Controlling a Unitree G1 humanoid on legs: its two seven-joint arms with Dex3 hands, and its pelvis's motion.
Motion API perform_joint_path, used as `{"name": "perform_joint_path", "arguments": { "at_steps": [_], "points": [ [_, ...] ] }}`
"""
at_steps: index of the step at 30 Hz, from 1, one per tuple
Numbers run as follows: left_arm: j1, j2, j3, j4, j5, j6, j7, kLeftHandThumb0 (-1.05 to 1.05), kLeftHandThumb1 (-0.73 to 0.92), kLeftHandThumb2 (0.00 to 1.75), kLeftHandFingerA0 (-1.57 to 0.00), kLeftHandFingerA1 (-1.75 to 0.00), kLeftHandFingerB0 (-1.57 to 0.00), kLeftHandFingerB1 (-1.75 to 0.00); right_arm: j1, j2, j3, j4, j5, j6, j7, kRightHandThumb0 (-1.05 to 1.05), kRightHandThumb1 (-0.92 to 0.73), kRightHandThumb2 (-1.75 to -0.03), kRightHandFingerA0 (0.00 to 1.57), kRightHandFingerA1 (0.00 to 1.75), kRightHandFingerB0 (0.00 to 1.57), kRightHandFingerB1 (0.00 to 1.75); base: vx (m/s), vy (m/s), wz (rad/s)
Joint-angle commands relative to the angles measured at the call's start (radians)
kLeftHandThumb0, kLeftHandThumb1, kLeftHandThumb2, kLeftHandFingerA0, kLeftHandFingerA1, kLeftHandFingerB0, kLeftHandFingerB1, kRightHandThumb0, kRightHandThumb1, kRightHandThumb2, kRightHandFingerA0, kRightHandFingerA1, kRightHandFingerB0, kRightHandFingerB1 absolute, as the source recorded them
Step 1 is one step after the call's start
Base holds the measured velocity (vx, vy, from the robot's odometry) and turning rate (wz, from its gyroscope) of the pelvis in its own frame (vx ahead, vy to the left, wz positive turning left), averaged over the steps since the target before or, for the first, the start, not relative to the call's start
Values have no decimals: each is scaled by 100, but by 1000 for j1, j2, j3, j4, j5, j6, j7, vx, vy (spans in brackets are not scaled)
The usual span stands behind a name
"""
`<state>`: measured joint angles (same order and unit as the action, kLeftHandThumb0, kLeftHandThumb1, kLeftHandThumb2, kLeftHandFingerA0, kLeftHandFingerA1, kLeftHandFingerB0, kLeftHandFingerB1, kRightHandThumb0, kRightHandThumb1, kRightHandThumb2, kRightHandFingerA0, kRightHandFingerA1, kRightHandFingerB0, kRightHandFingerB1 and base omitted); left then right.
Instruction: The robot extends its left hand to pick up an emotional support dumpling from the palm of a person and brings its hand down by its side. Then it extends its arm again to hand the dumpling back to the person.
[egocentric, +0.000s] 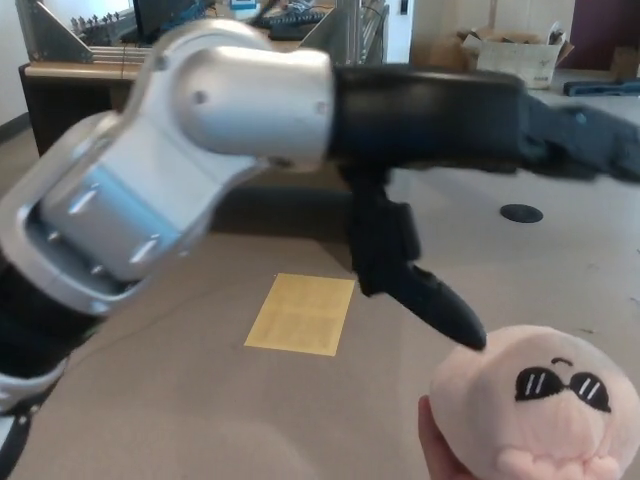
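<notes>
Dumpling (540, 405) on a person's palm (437, 448), left hand (480, 150) spread, thumb touching it.

No readable text, labels, brands or nos. anywhere in the head view. Cardboard box (510, 55) at back right: no print legible. Yellow sheet (302, 314) on the floor: faint fine pattern, too small to read as words. Items on the desk (70, 75) at back: too blurred/small to read. Pink dumpling (545, 405) carries only a stitched face w/ black sunglasses, no lettering. Left arm's silver shell (190, 140): no markings visible.
</notes>
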<state>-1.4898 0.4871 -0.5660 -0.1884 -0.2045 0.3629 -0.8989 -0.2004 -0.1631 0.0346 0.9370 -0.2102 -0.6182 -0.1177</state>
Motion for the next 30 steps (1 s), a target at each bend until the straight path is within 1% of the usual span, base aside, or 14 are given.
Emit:
{"name": "perform_joint_path", "arguments": {
  "at_steps": [1, 2, 3, 6, 7, 10, 11, 16, 23, 24, 25, 27, 28, 30],
  "points": [
    [-113, -13, -88, 7, 8, 171, -222, -58, 38, 83, 0, -5, 0, -2, -28, -12, -4, 17, 9, -14, 4, -56, -68, -61, 62, 48, 34, 31, 0, 0, 0],
    [-122, -8, -93, 10, 8, 176, -241, -61, 40, 83, 0, -2, 0, 0, -32, -13, -2, 11, 8, -1, 11, -60, -57, -88, 54, 59, 26, 44, 0, 0, 0],
    [-126, -8, -94, 10, 7, 180, -245, -62, 42, 83, 0, -1, 0, 0, -31, -13, -1, 10, 6, -3, 9, -50, -69, -61, 61, 48, 34, 32, 0, 0, 0],
    [-133, -11, -95, 9, 10, 194, -259, -62, 42, 83, 0, -1, 0, 0, -31, -14, 0, 9, 3, -5, 7, -50, -69, -61, 61, 48, 34, 32, 0, 0, 0],
    [-153, -6, -111, 18, 7, 211, -298, -65, 43, 81, 0, 0, 0, 0, -40, -8, 5, 21, -8, 3, -10, -59, -56, -88, 56, 59, 29, 46, 0, 0, 0],
    [-171, -4, -123, 22, 11, 229, -335, -65, 43, 82, 0, 0, 0, 0, -54, -2, 2, 57, -1, -33, -15, -56, -55, -87, 57, 61, 31, 47, 0, 0, 0],
    [-174, -6, -126, 27, 11, 235, -344, -58, 39, 81, 0, -6, 0, -3, -54, -6, 10, 42, -10, -10, -14, -57, -56, -88, 54, 60, 31, 47, 0, 0, 0],
    [-195, -2, -138, 34, 46, 240, -379, -59, 43, 82, 0, 0, 0, -1, -71, 0, 8, 64, -4, -28, -13, -56, -54, -87, 58, 63, 30, 47, 0, 0, 0],
    [-155, -24, -128, -11, 72, 267, -363, -59, 42, 83, 0, 0, 0, -1, -90, -7, 20, 104, -13, -45, -11, -52, -55, -85, 57, 60, 29, 46, 0, 0, 0],
    [-150, -28, -128, -19, 75, 273, -359, -59, 42, 83, 0, 0, 0, -1, -94, -7, 20, 114, -11, -46, -8, -47, -67, -61, 62, 48, 34, 32, 0, 0, 0],
    [-143, -34, -129, -30, 78, 282, -351, -59, 42, 83, 0, 0, 0, -1, -97, -8, 21, 119, -8, -42, -2, -57, -56, -87, 53, 58, 27, 45, 0, 0, 0],
    [-133, -45, -129, -38, 82, 292, -347, -59, 43, 84, 0, 0, 0, 0, -96, -12, 30, 105, -23, -35, -17, -59, -57, -87, 53, 58, 26, 45, 0, 0, 0],
    [-121, -49, -128, -47, 92, 280, -338, -59, 42, 84, 0, 0, 0, 0, -85, -10, 33, 73, -24, -35, -18, -49, -69, -61, 59, 50, 31, 32, 0, 0, 0],
    [-102, -60, -131, -60, 107, 278, -324, -59, 41, 84, 0, 0, 0, 0, -78, -13, 41, 39, -31, 7, -12, -55, -72, -61, 47, 50, 39, 37, 0, 0, 0]
  ]
}}
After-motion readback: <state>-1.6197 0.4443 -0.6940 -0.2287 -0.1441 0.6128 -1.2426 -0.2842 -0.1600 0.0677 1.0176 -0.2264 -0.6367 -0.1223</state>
